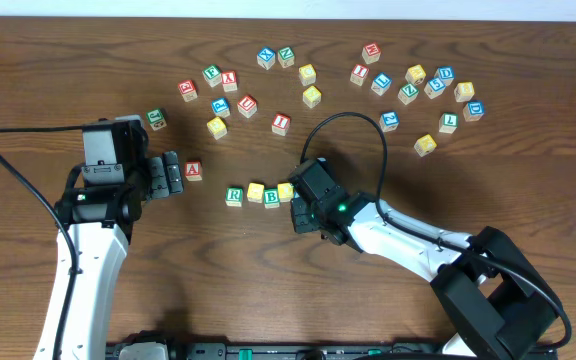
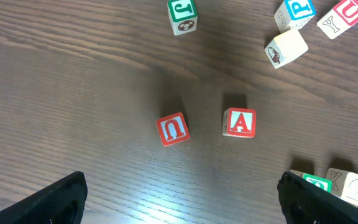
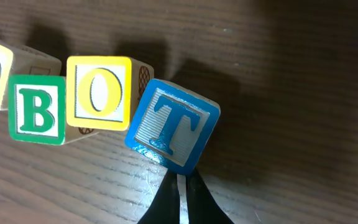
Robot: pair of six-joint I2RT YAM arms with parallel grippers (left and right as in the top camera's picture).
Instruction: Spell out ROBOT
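Observation:
A row of cubes lies mid-table: green R [image 1: 234, 196], a yellow cube [image 1: 255, 192], green B [image 1: 271, 197] and another yellow cube [image 1: 285, 190]. The right wrist view shows the B [image 3: 37, 109], a yellow O [image 3: 99, 92] and a tilted blue T [image 3: 173, 124] touching the O's right side. My right gripper [image 3: 180, 176] is shut and holds nothing, its tips against the T's lower corner. Overhead, the right gripper [image 1: 298, 203] hides the T. My left gripper [image 1: 174, 176] stands open just left of the red A [image 1: 193, 170], with nothing between its fingers [image 2: 55, 199].
Many loose letter cubes are scattered across the far half of the table, among them a red U [image 2: 173, 129], a red I [image 1: 281, 122] and a green J [image 2: 182, 15]. The right arm's black cable [image 1: 353, 120] loops over the table behind the row.

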